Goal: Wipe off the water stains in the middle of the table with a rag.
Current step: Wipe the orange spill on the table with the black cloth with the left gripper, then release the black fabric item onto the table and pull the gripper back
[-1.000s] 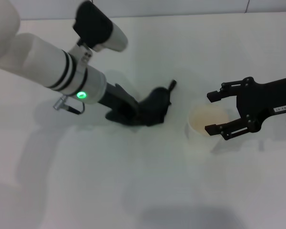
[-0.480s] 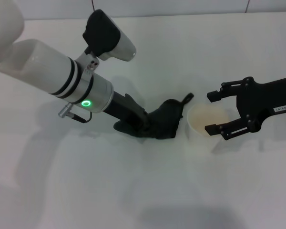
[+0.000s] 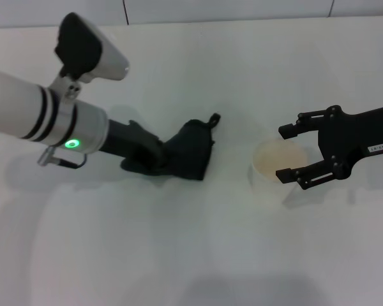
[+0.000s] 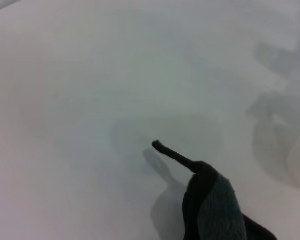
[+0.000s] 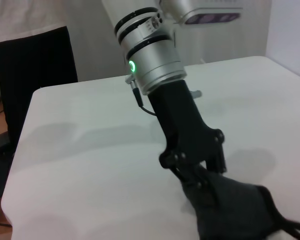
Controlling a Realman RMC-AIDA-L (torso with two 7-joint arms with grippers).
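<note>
The black rag lies pressed on the white table left of centre, its pointed tail aimed at the far side. My left gripper is shut on the rag's near-left end; the right wrist view shows this gripper on the rag. The left wrist view shows the rag and its tail. My right gripper is open, its jaws on either side of a whitish cup and not touching it. No orange-brown water stain shows in any view.
The cup stands right of centre, a short way from the rag. The table's far edge meets a wall at the back. A dark object stands beyond the table edge in the right wrist view.
My left gripper swept the rag right until it nearly touched the cup, then pulled it back left. The right gripper and the cup have not moved.
</note>
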